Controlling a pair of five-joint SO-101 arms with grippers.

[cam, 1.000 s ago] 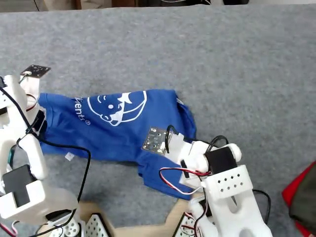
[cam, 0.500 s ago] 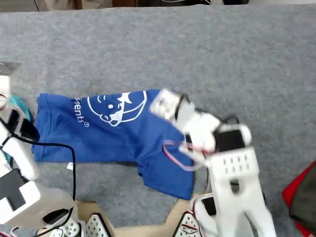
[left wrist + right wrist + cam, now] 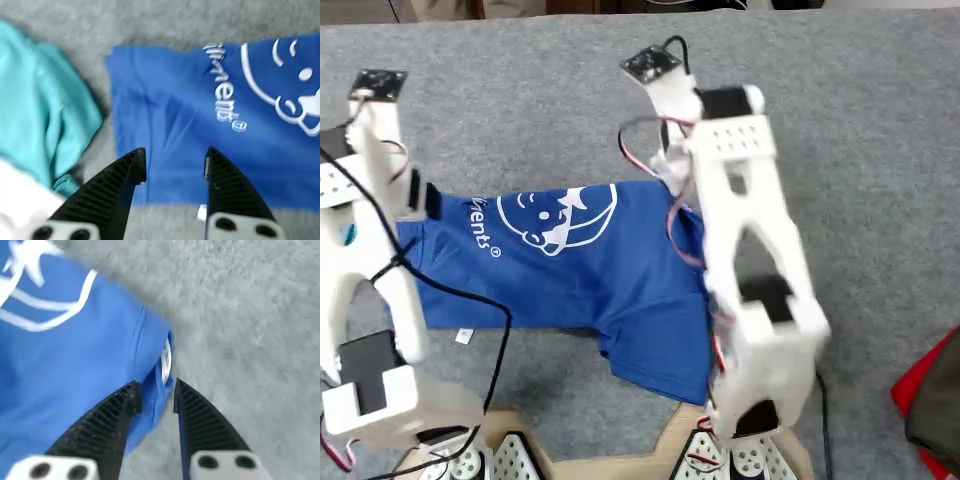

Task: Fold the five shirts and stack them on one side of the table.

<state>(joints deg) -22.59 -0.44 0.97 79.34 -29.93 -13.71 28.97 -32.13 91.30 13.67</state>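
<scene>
Shirt in blue (image 3: pixel 570 270) lies print-up on your grey table (image 3: pixel 840 120). Your left claw (image 3: pixel 175 152) hangs partly open over its edge, just beside a teal shirt (image 3: pixel 40 100). Your right claw (image 3: pixel 156 385) is parted narrowly above the opposite edge, gripping nothing.

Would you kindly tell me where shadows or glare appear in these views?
High view: even light, no glare on the grey table, no hard shadows. Left wrist view: soft shading in the blue shirt's creases by the left hand. Right wrist view: no glare either.
</scene>
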